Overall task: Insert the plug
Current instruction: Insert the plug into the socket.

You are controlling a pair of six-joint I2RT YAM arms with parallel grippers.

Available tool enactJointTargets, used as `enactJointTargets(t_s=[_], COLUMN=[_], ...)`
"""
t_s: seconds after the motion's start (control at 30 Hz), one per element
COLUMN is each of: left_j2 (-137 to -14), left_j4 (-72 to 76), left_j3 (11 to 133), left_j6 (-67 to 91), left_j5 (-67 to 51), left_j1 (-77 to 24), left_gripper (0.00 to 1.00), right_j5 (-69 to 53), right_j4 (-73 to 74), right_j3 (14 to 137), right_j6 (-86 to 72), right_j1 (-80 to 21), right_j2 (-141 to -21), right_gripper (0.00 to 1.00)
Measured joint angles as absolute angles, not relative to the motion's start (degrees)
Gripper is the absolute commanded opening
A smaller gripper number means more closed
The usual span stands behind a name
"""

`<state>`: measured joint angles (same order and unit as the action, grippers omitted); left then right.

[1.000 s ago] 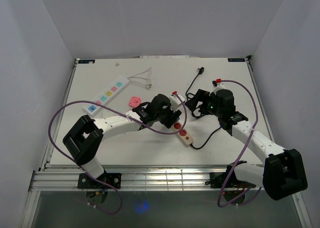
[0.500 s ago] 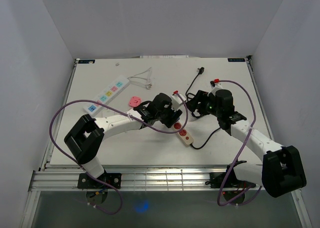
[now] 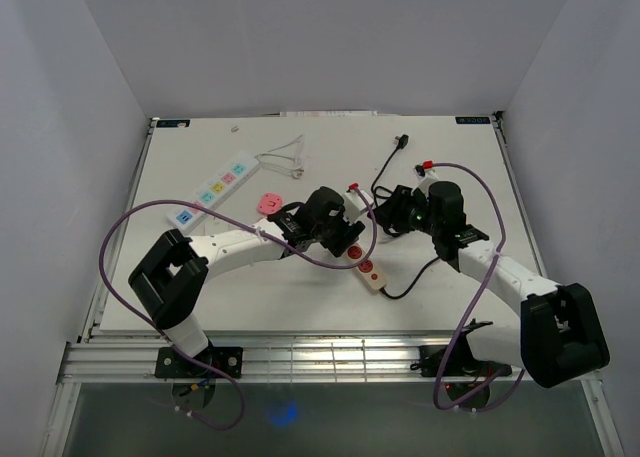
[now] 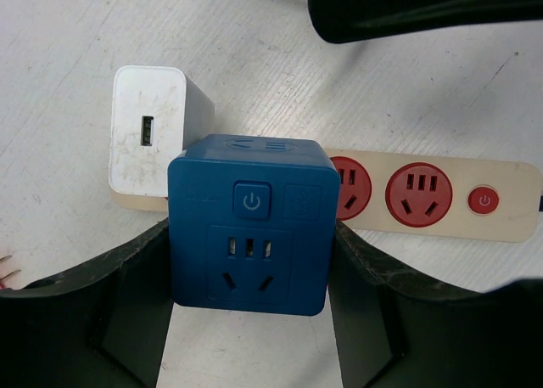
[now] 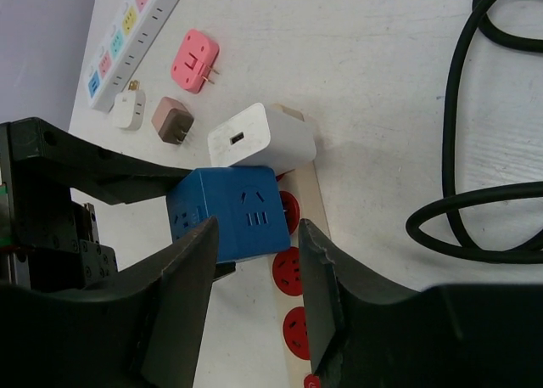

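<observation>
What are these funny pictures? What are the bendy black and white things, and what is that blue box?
The left arm and right arm are robots bolted to a table. Each one ends in a two-finger pincher. One picture looks down from above. The other two come from little cameras on the wrists. The left gripper holds the blue cube adapter, a finger on each side, over a beige power strip with red sockets. A white charger sits beside it. The right gripper is closing and holds nothing. Also there are a pink plug, a white strip with coloured sockets, and a black cable.
</observation>
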<state>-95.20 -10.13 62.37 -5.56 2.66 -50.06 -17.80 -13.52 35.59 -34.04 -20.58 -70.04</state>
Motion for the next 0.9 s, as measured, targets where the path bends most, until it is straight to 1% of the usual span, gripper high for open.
enactJointTargets(t_s=[0.03,0.1,0.13,0.2,0.23,0.43,0.7,0.9], left_j2=[-95.2,-95.3,-95.3,-95.5,-95.6,-96.2,-96.4,-96.8], left_j4=[-10.1,-10.1,-10.1,-10.3,-10.3,-10.4,-11.0,-11.4], left_j3=[62.4,62.4,62.4,62.7,62.8,63.0,63.4,64.0], left_j6=[-5.7,-6.0,-6.2,-6.4,-6.6,-7.0,-7.0,-7.0], left_j5=[2.7,2.6,2.6,2.6,2.6,2.6,2.7,2.6], left_j1=[-50.1,-50.1,-50.1,-50.1,-50.1,-50.1,-50.1,-50.1], left_gripper=[0.00,0.00,0.00,0.00,0.00,0.00,0.00,0.00], right_j5=[-18.2,-18.8,-19.1,-20.1,-20.7,-26.8,-33.7,-36.6], right_j4=[-13.8,-14.5,-14.8,-15.6,-16.3,-21.4,-27.4,-30.2], right_j3=[35.4,35.0,34.7,34.3,34.1,33.3,32.4,32.4], right_j6=[-34.1,-34.2,-34.2,-34.5,-34.9,-37.4,-40.6,-41.9], right_j1=[-20.6,-20.6,-20.6,-20.6,-20.6,-20.6,-20.6,-20.6], right_j2=[-70.3,-70.5,-70.6,-70.9,-71.2,-74.7,-77.6,-79.9], right_gripper=[0.47,0.41,0.36,0.30,0.25,0.13,0.08,0.08])
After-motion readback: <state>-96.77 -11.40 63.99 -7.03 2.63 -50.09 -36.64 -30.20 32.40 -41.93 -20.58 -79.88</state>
